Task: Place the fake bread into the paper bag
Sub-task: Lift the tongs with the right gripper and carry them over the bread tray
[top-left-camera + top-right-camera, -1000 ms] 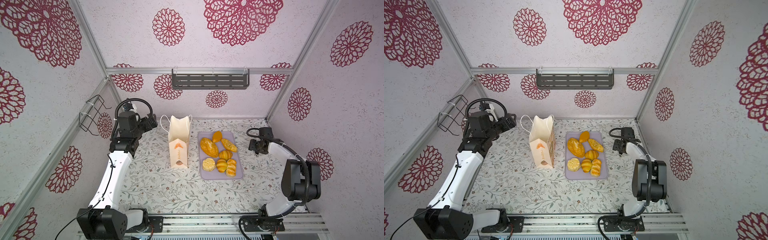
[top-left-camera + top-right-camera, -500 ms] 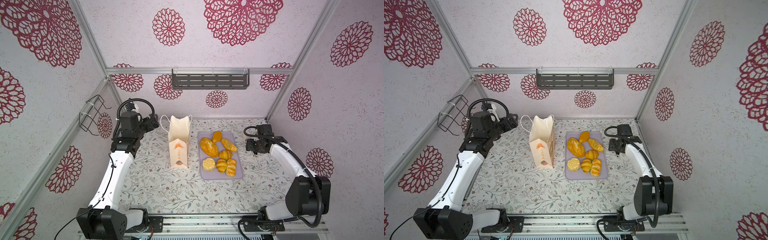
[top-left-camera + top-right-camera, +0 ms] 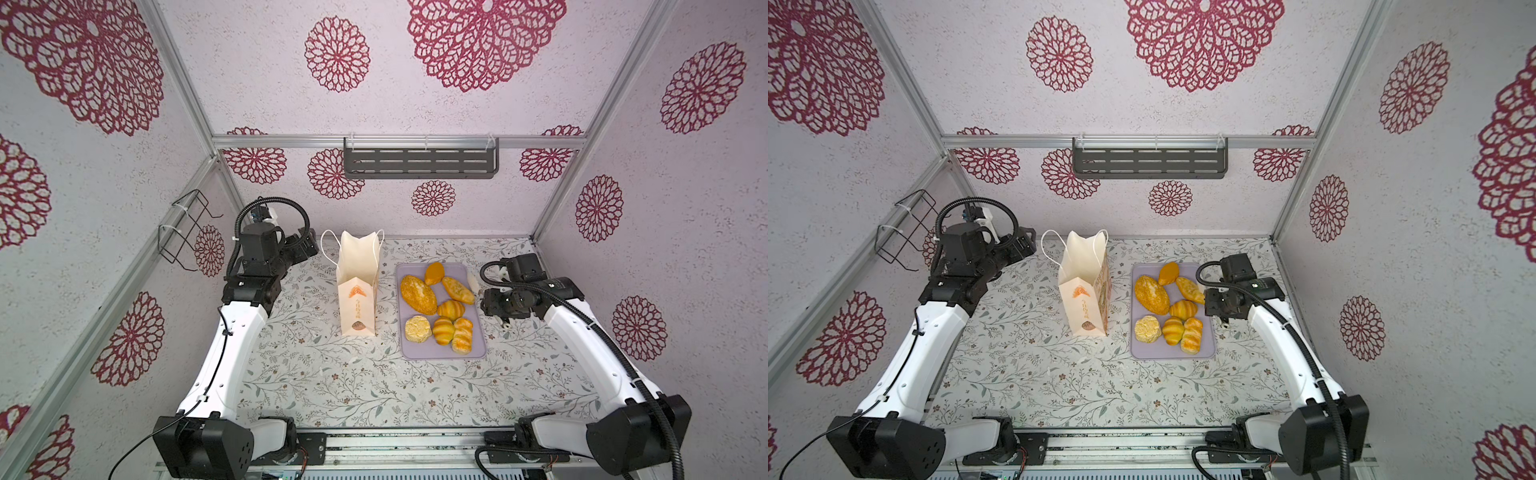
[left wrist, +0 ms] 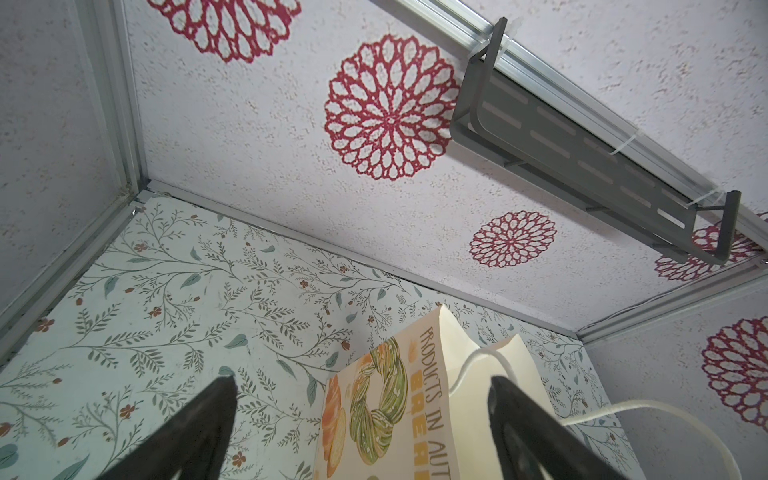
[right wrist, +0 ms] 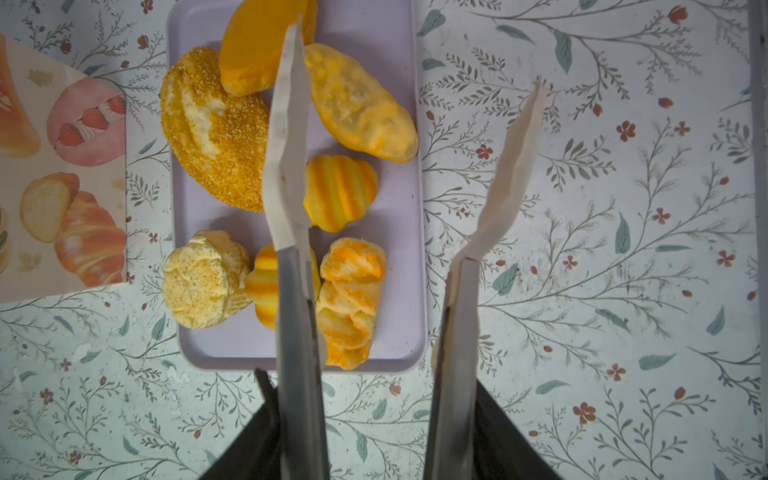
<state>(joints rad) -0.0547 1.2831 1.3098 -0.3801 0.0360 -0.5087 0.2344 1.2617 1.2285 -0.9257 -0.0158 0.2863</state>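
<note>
While the paper bag (image 3: pixel 357 303) stood upright on the floral-patterned table (image 3: pixel 332 382), mouth open upward, all seven pieces of fake bread (image 3: pixel 451 309) lay on the flat lilac tray (image 3: pixel 440 353) just beside it. Bread surfaces were glossy: a large crumb-textured oval loaf (image 5: pixel 216 129), ribbed striped rolls and a pale, rough round bun (image 5: pixel 203 282). The bag was smooth cream paper with white cord handles. The left tool (image 3: pixel 305 245) was spread wide and empty, near the bag's handles at the back. The right tool (image 5: pixel 415 62) stood partly apart, gripping nothing — one finger above the bread, the other over bare table past the tray's rim. Open table lay across the front.
</note>
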